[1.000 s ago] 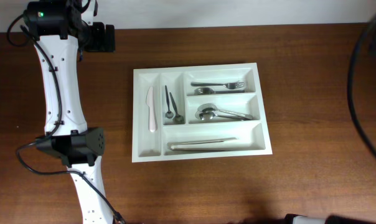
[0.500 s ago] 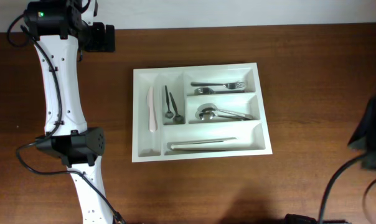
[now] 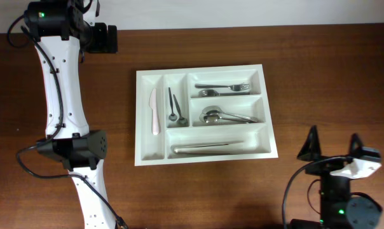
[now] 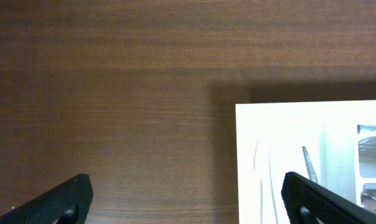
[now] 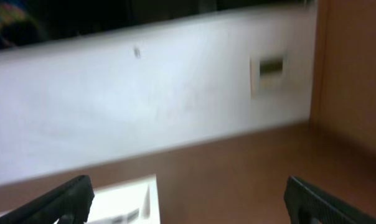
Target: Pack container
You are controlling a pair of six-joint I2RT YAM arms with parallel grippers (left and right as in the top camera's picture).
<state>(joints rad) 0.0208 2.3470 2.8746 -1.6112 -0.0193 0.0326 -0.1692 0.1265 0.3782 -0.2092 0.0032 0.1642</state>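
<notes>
The container lay at the centre of the surface, its long side running from 9 to 3 o'clock. The packing looked all but finished, since each of its five compartments held something. A white knife lay in the narrow compartment at 9 o'clock, with two small dark-handled spoons in the narrow one beside it. Forks filled the crosswise compartment at 12 o'clock and larger spoons the middle one. A long metal piece, too small to name surely, lay in the compartment at 6 o'clock. No loose cutlery showed on the surface around the container, so I judged that nothing was left to put in. The left jaws hung released and empty over bare wood at about 10 o'clock from the container, near its corner but not touching it. The right jaws, likewise spread wide and holding nothing, stood at about 4 o'clock from it, apart from its rim. Only parking the arms seemed left to do.
</notes>
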